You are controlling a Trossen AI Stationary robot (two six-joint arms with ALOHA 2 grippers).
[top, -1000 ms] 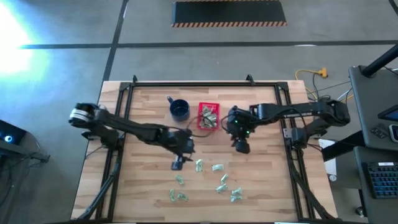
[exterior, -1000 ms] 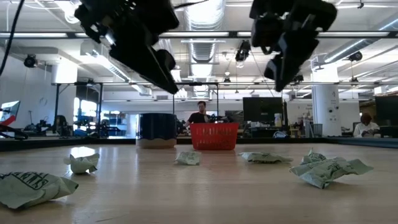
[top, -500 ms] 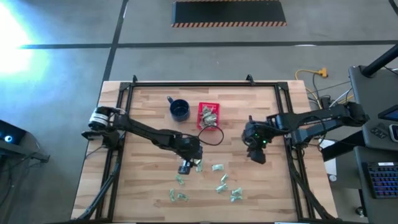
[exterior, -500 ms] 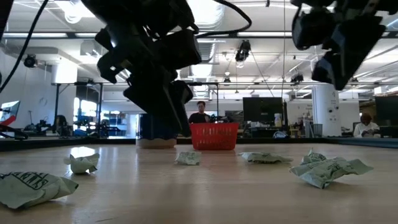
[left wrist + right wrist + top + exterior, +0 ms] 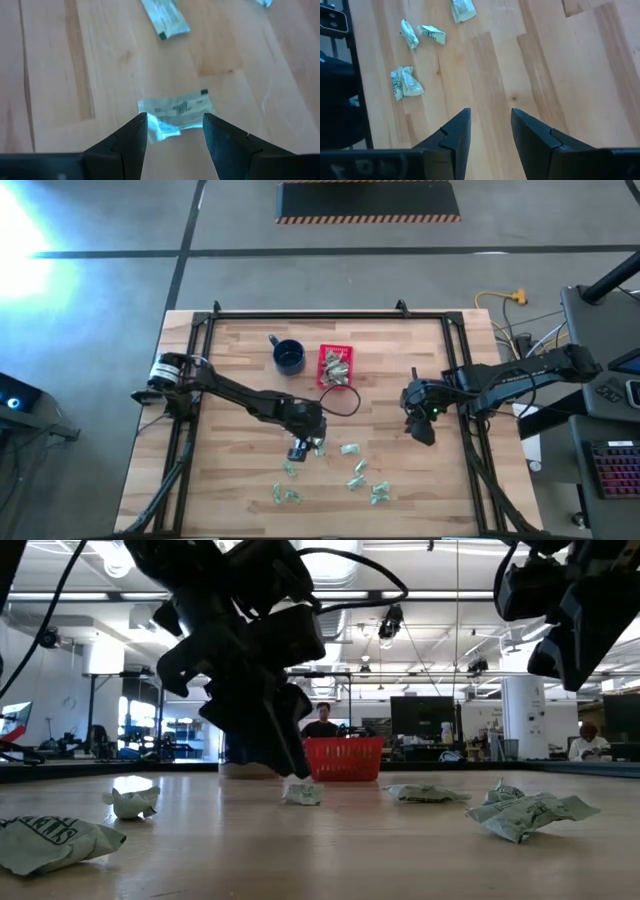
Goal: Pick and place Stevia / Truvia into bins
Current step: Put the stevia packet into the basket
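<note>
Bare wood (image 5: 240, 360) all round; left claw (image 5: 172, 131) open above sachet (image 5: 177, 110); right claw (image 5: 490, 131) open, empty.

The left gripper (image 5: 174, 131) holds its open fingers (image 5: 134, 135) just above a crumpled Stevia sachet (image 5: 176, 113) lying on the wooden table (image 5: 60, 75).

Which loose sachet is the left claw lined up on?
The sachet just below the left claw fingers, nearest the basket; others lie farther off.

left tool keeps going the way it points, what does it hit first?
Most likely the sachet just below the open left tool's fingertips, lying flat on the table; the remaining gap above it is unclear.
</note>
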